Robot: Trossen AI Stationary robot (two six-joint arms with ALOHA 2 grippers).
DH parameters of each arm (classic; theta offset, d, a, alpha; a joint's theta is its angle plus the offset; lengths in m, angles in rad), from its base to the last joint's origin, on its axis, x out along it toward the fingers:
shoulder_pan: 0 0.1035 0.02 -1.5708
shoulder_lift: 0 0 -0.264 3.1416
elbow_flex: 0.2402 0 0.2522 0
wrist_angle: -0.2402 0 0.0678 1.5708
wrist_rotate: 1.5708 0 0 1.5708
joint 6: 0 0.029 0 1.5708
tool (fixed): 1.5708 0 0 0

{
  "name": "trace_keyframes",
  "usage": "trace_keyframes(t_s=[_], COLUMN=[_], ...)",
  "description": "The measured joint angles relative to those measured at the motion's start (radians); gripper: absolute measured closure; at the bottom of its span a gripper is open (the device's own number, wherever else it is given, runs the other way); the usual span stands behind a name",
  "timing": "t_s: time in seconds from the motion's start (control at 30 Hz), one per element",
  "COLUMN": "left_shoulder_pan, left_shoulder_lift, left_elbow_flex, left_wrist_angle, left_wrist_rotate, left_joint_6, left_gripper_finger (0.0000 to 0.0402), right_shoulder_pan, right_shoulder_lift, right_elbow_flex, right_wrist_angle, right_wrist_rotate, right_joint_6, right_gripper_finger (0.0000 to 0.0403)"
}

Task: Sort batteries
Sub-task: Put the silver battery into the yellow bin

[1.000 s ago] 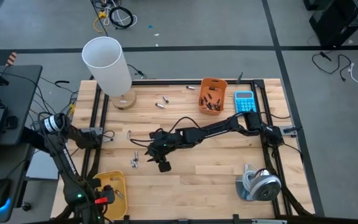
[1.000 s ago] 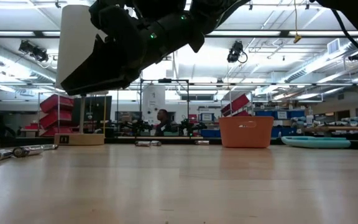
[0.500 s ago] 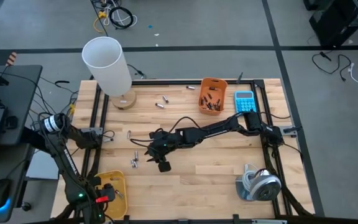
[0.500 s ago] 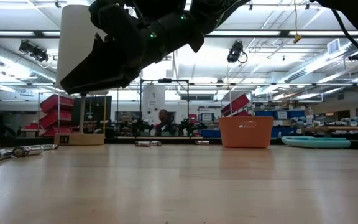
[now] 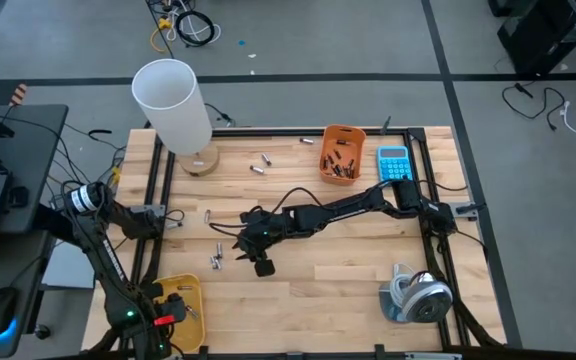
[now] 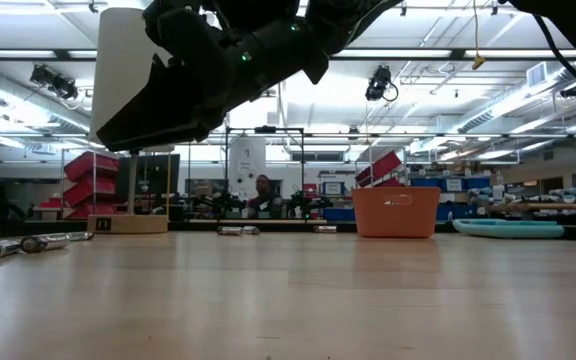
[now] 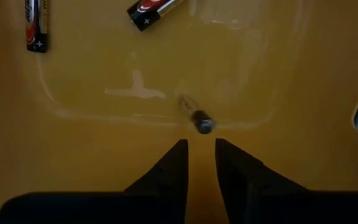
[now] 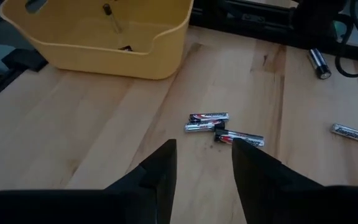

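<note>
The left gripper (image 7: 201, 155) is hanging empty, jaws narrowly parted, over the yellow bin (image 7: 303, 74). The right gripper (image 8: 201, 163), open and empty, should be centring over one battery (image 8: 239, 139).

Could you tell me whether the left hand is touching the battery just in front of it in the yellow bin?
Apart: the left wrist view shows yellow bin floor between the left hand and the battery.

Grey floor (image 5: 368, 45) (taped lines), bright ceiling strip lights (image 6: 508, 105)

Nothing on the table shifts; only the left gripper (image 7: 200, 163) over the yellow bin (image 5: 200, 298) has parted.
</note>
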Motion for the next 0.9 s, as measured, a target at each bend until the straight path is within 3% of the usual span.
trace_keyframes(t_s=[0.23, 0.43, 0.53, 0.8, 0.9], left_shoulder_pan=[0.006, 0.005, 0.005, 0.006, 0.007], left_shoulder_lift=[0.000, 0.000, -0.001, -0.001, -0.001], left_elbow_flex=[0.016, 0.074, 0.116, 0.197, 0.198], left_wrist_angle=[-0.001, -0.097, -0.189, -0.409, -0.482], left_wrist_rotate=[0.061, 0.038, -0.049, -0.445, -0.524], left_joint_6=[0.001, 0.004, 0.028, 0.130, 0.132], left_gripper_finger=[0.0318, 0.0318, 0.0319, 0.0319, 0.0319], right_shoulder_pan=[0.000, -0.020, -0.035, -0.101, -0.144], right_shoulder_lift=[-0.037, -0.080, -0.096, -0.113, -0.127], right_elbow_flex=[-0.001, 0.000, 0.000, 0.000, 0.001], right_wrist_angle=[-0.024, -0.119, -0.156, -0.225, -0.281], right_wrist_rotate=[0.166, 0.291, 0.338, 0.425, 0.468], right_joint_6=[-0.003, -0.008, 0.000, 0.059, 0.108], right_gripper_finger=[0.0263, 0.0263, 0.0263, 0.0263, 0.0263])
